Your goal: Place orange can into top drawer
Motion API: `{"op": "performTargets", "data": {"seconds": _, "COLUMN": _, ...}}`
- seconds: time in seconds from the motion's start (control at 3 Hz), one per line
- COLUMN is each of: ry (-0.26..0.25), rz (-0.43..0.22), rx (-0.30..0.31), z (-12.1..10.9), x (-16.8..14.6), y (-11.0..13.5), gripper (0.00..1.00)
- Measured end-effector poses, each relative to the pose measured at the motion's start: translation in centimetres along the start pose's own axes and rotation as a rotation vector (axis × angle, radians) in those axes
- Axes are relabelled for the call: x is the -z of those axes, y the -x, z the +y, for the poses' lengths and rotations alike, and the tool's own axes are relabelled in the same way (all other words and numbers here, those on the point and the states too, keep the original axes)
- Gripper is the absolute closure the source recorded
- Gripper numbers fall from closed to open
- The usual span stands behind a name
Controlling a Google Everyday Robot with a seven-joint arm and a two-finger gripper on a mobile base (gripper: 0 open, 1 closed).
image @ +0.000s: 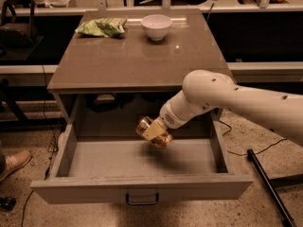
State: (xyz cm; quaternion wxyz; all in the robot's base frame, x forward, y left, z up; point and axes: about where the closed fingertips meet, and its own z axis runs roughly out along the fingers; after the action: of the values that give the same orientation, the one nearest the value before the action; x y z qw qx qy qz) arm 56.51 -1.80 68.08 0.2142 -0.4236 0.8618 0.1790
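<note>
The top drawer [142, 186] is pulled fully open below the brown tabletop, its flat front panel and dark handle [141, 200] facing me. My gripper [154, 132] reaches in from the right on a white arm and is opening to release the orange can [163, 140]. The can is tilted, a little above the drawer floor near the drawer's middle. The can's shadow lies on the floor just below it. The gripper covers much of the can.
A green snack bag [101, 27] and a white bowl [156, 26] sit at the back of the tabletop [137, 60]. A black pole [267, 186] lies on the floor at right. A shoe [14, 162] shows at left.
</note>
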Motion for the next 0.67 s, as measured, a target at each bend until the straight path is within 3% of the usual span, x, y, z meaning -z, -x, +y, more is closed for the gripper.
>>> {"op": "performTargets", "data": {"seconds": 0.33, "ry": -0.002, "rz": -0.004, "rx": -0.03, "z": -0.5, "x": -1.7, "y": -0.3, "gripper": 0.36}}
{"op": "performTargets", "data": {"seconds": 0.67, "ry": 0.006, "rz": 0.013, "rx": -0.063, "z": -1.0, "x": -3.7, "y": -1.0, "gripper": 0.05}}
